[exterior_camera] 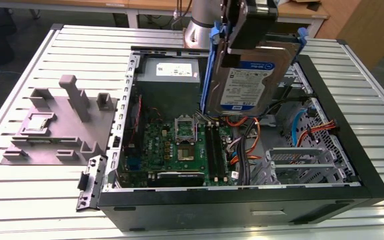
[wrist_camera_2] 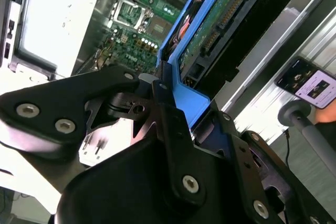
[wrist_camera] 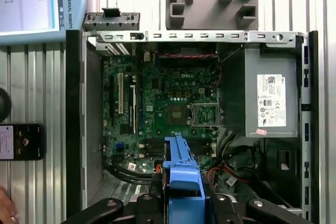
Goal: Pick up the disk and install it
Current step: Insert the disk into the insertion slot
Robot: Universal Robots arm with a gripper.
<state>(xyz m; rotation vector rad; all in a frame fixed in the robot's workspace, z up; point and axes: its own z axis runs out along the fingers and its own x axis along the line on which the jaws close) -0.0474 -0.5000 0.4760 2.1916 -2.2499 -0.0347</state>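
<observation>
We are clamping our gripper [exterior_camera: 244,40] on the blue frame of the disk [exterior_camera: 249,87], holding it on edge above the uncovered computer case [exterior_camera: 245,205], over the motherboard [exterior_camera: 178,147] on the case's floor, while a grey plastic stand [exterior_camera: 52,130] is lying beside the case.

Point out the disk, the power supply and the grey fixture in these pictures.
disk [exterior_camera: 245,87]: exterior view, on its white-and-blue label.
power supply [wrist_camera: 271,100]: first wrist view, on its white sticker.
grey fixture [exterior_camera: 48,141]: exterior view, on its flat base.
</observation>
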